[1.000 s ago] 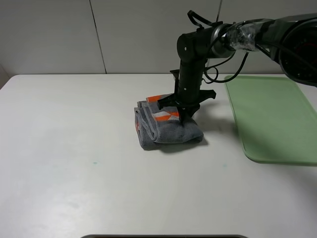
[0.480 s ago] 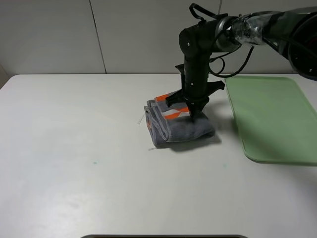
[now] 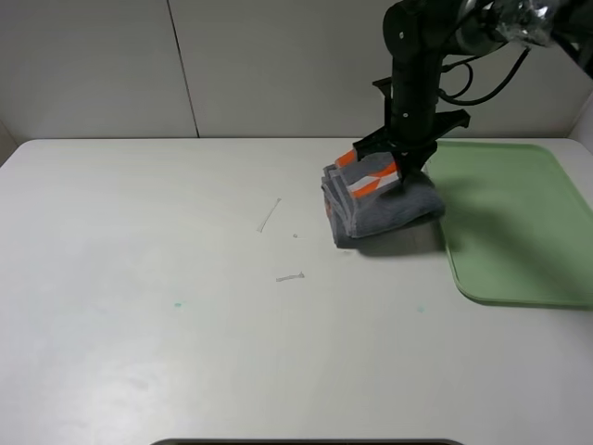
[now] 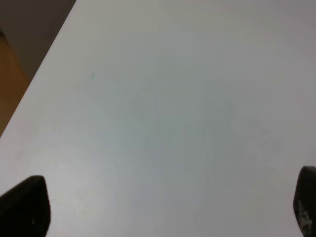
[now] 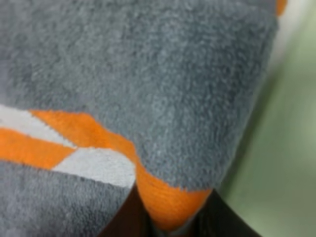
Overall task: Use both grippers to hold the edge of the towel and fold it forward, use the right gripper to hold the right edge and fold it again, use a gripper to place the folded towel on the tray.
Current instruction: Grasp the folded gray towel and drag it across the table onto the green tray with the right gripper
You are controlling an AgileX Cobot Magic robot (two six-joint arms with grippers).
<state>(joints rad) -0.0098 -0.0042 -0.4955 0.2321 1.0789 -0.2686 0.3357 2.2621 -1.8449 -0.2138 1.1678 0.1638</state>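
Note:
The folded towel (image 3: 380, 202), grey with orange and white stripes, hangs just above the white table right beside the left edge of the green tray (image 3: 510, 218). My right gripper (image 3: 403, 178) is shut on the towel's top and holds it up. The right wrist view is filled by the towel (image 5: 148, 89), with a strip of green tray (image 5: 276, 163) beside it. My left gripper (image 4: 163, 207) is open and empty over bare table; only its two dark fingertips (image 4: 24, 207) show in the left wrist view. The left arm is out of the exterior high view.
A few small bits of thread (image 3: 269, 215) lie on the white table (image 3: 167, 306) to the left of the towel. The wall stands behind the table's far edge.
My right gripper has carried the folded towel to the right and slightly farther back, from mid-table to the tray's left edge. Threads are uncovered where it lay.

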